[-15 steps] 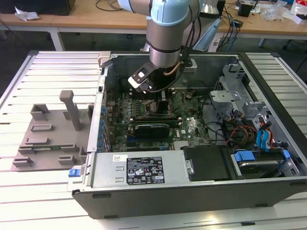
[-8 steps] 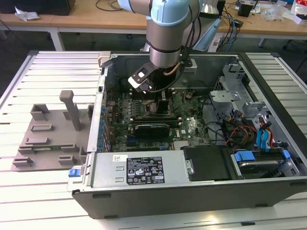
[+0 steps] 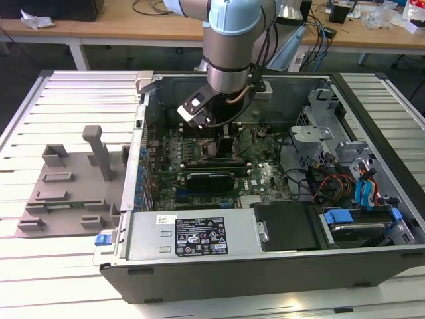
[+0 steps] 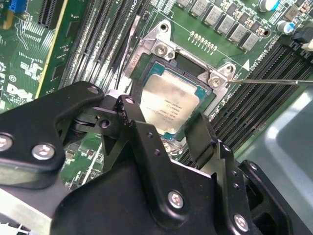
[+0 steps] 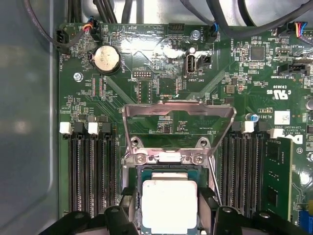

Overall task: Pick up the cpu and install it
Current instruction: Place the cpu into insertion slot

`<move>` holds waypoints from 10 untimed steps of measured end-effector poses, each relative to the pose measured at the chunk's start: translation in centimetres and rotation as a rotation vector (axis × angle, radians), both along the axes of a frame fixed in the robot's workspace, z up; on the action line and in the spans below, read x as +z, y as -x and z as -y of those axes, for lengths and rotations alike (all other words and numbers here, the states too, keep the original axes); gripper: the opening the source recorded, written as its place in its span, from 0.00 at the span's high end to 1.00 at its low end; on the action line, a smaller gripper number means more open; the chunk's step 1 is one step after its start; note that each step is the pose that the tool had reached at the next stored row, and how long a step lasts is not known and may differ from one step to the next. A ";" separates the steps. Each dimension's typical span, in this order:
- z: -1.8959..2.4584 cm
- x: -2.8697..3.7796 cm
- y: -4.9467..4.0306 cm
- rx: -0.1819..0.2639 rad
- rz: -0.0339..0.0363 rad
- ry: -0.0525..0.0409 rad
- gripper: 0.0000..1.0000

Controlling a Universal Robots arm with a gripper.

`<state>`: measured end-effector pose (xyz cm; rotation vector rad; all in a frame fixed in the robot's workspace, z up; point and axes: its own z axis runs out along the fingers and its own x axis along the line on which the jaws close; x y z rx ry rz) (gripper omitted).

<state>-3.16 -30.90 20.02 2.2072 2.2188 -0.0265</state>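
The black gripper (image 4: 165, 116) is not yet squeezing the small flat square silver-grey cpu (image 4: 168, 100) between its two fingers, one near each side edge. The cpu is lying flat, right over the black-framed square socket (image 4: 188, 58) on the green board (image 5: 161, 83).

Partly hidden cpu (image 4: 168, 105)
Near edge covered by gripper (image 4: 165, 115) in second wrist view, cut off by picture edge in first wrist view; contact with gripper unclear; arm (image 3: 232, 40) cropped at exterior view's top.
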 end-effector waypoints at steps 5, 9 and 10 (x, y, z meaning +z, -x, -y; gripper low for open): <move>0.28 0.00 0.00 0.000 0.0001 -0.0001 0.38; 0.30 0.56 0.00 0.000 -0.0001 -0.0014 0.38; 0.29 0.69 0.00 0.000 0.0001 -0.0015 0.38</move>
